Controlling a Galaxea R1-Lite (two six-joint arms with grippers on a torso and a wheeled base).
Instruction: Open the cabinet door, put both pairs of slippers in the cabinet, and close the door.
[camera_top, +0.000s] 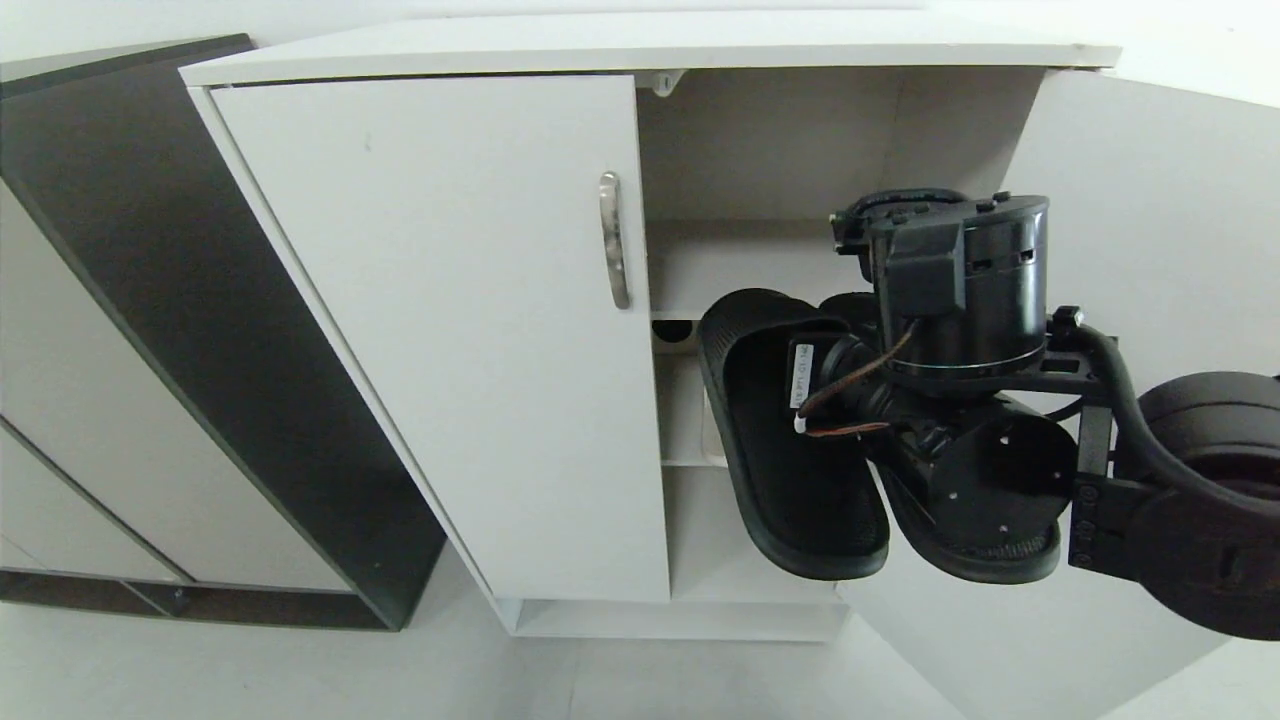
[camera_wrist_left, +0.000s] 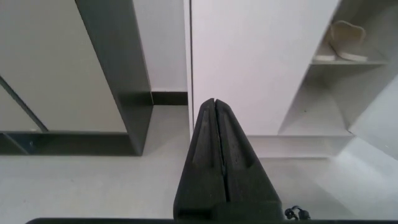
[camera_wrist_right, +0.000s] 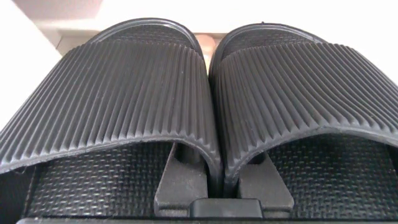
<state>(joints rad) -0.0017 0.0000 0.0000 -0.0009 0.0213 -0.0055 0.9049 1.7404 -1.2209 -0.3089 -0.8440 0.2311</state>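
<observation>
White floor runs up to a white cabinet (camera_top: 640, 45) whose left door (camera_top: 450, 330) is closed, handle (camera_top: 613, 240) at its inner edge, while the right door (camera_top: 1130, 200) is swung wide. From where I stand, the right gripper (camera_wrist_right: 211, 180) is clamped on the black slippers (camera_top: 800, 470), its fingers (camera_wrist_right: 177, 180) pinching the two inner walls together under the straps. The pair hangs just in front of the cabinet's open half, side by side, long axis pointing into the opening: toes toward the shelves, heels out toward the arm. So the way in is straight ahead of that gripper, and the right arm is plainly the nearer one.

Off to the closed-door side, the left gripper (camera_wrist_left: 215, 124) is pressed shut on nothing, well back from the cabinet. A pale pair of slippers (camera_wrist_left: 345, 40) already sits on an inner shelf (camera_wrist_left: 367, 63).

The toes show past the wrist housing, but I cannot tell which shelf they line up with, or whether they have crossed the cabinet's front edge.
</observation>
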